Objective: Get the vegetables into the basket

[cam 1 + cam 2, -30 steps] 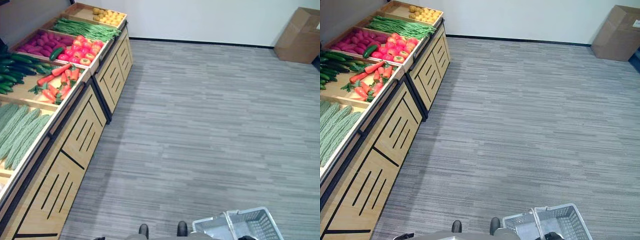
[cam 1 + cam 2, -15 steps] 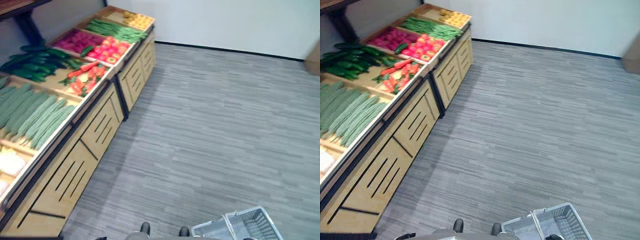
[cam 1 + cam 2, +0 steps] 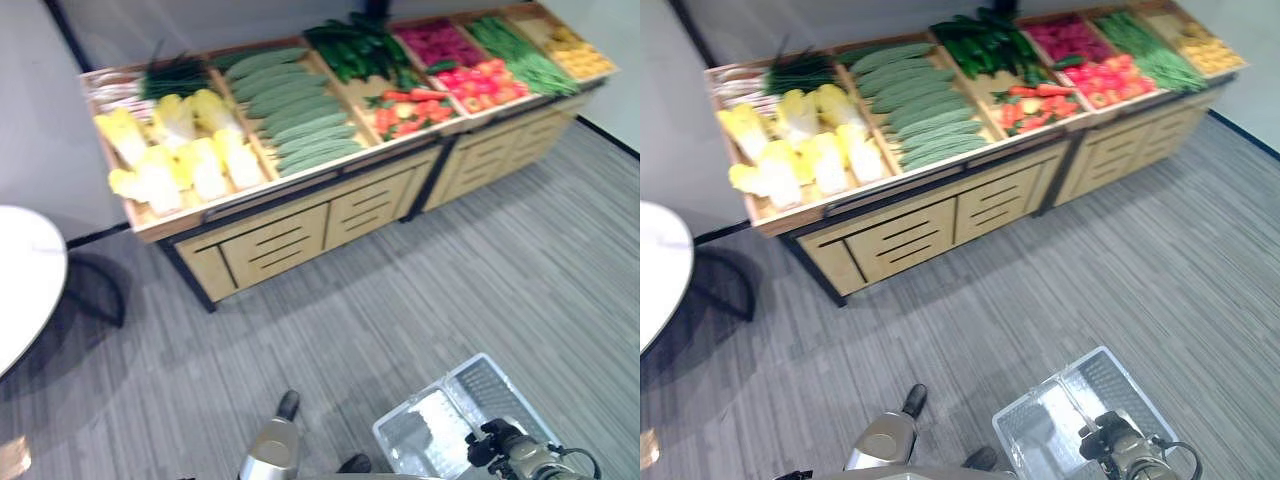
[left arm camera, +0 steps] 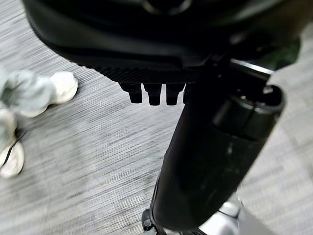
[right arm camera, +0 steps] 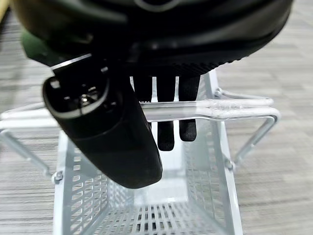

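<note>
Left eye view – stand: a long wooden produce stand point(image 3: 330, 205) runs along the wall, well apart from both hands.
Left eye view – vegetables: pale cabbages point(image 3: 180, 150), ridged green gourds point(image 3: 300, 125), dark cucumbers point(image 3: 360, 50), carrots point(image 3: 410, 108), tomatoes point(image 3: 485, 82) and long green beans point(image 3: 520, 50) lie in its compartments.
Left eye view – basket: the grey plastic basket point(image 3: 455, 415) hangs over the floor point(image 3: 400, 290) under the right arm.
Right eye view – tabletop: the edge of a round white tabletop point(image 3: 655, 270) shows at the robot's left.
Left wrist view – left hand: the left hand point(image 4: 156, 63) hangs over the floor; its fingers point(image 4: 153, 94) show only as short tips, but the hand is open.
Left wrist view – shoes: a person's pale shoes point(image 4: 34, 93) stand on the floor beyond the fingertips.
Right wrist view – right hand: the right hand point(image 5: 146, 54) has its fingers point(image 5: 166, 127) curled round the basket handle point(image 5: 215, 108), clamped on it.
Right wrist view – basket interior: the mesh bottom past the fingers holds no vegetables.
</note>
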Robot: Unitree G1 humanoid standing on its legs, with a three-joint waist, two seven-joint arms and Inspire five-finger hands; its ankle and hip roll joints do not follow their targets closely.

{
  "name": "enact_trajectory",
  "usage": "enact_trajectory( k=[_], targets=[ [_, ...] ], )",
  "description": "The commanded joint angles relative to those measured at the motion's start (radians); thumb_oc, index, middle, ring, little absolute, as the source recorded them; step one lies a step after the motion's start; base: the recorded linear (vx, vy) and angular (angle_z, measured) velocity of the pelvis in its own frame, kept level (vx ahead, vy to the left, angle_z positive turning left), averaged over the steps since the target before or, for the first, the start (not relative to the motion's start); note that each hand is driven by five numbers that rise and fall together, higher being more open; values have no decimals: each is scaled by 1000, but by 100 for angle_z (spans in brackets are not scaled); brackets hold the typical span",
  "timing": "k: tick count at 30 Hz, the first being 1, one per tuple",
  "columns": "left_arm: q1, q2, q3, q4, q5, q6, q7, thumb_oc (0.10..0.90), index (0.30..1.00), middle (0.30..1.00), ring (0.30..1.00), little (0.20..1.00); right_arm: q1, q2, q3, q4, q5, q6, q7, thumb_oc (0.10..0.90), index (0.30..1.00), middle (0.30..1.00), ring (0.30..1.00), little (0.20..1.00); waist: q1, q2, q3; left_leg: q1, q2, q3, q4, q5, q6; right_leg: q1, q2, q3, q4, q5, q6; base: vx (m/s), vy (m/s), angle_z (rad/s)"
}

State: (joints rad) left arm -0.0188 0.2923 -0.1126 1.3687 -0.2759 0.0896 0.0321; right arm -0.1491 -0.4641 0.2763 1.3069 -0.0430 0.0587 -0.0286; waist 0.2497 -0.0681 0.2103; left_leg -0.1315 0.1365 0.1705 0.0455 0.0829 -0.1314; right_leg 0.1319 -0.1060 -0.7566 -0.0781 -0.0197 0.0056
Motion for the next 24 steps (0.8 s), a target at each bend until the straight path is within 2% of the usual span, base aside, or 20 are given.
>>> enact_trajectory(
  k=[1,3,5,9,11,18,22,24],
  targets=[
    [-66,14,43,-30,2,-17,2,900,1000,1000,1000,1000,26,-109,-61,31,-28,33,-16,400,300,300,300,300,-73,-4,-3,1,67,136,67,21,-12,57,-43,87,79,-71,102,-3,123,185],
    [-57,19,45,-29,13,-13,3,900,1000,1000,1000,1000,35,-108,-72,36,-35,38,-10,400,300,300,300,300,-73,1,-23,4,41,106,55,-6,0,66,-58,78,107,-84,101,116,123,138],
    [-55,24,43,-21,33,-8,-2,900,1000,1000,1000,1000,41,-106,-82,34,-37,36,-13,400,300,300,300,300,-73,2,-35,8,21,99,14,7,10,62,-71,66,131,-82,109,137,120,34],
    [-43,28,62,-3,35,-1,-9,900,1000,1000,1000,1000,40,-83,-81,42,-45,43,-12,400,300,300,300,300,-60,-15,-38,25,-5,75,1,-18,25,70,-91,73,139,-72,123,117,83,20],
    [-43,40,67,-3,39,3,-9,900,1000,1000,1000,1000,50,-57,-72,42,-51,47,-9,400,300,300,300,300,-51,-33,-41,30,-22,71,9,-39,43,78,-114,70,155,-65,138,136,112,2],
    [-49,64,51,-5,78,9,-5,900,1000,1000,1000,1000,45,-36,-60,31,-47,53,-1,400,300,300,300,300,-43,-56,-35,38,-54,71,24,-81,70,64,-145,108,167,-40,164,77,96,-11],
    [-44,72,56,-1,84,10,-4,900,1000,1000,1000,1000,50,-41,-74,28,-46,54,2,400,300,300,300,300,-50,-60,-31,66,-85,68,12,-113,101,29,-196,135,272,-9,193,70,131,-9],
    [-50,78,47,-4,87,8,-4,900,1000,1000,1000,1000,60,-48,-90,22,-41,54,5,400,300,300,300,300,-72,-54,-19,90,-114,47,-7,-125,124,-13,-249,191,394,57,219,80,191,-4]
  ],
)
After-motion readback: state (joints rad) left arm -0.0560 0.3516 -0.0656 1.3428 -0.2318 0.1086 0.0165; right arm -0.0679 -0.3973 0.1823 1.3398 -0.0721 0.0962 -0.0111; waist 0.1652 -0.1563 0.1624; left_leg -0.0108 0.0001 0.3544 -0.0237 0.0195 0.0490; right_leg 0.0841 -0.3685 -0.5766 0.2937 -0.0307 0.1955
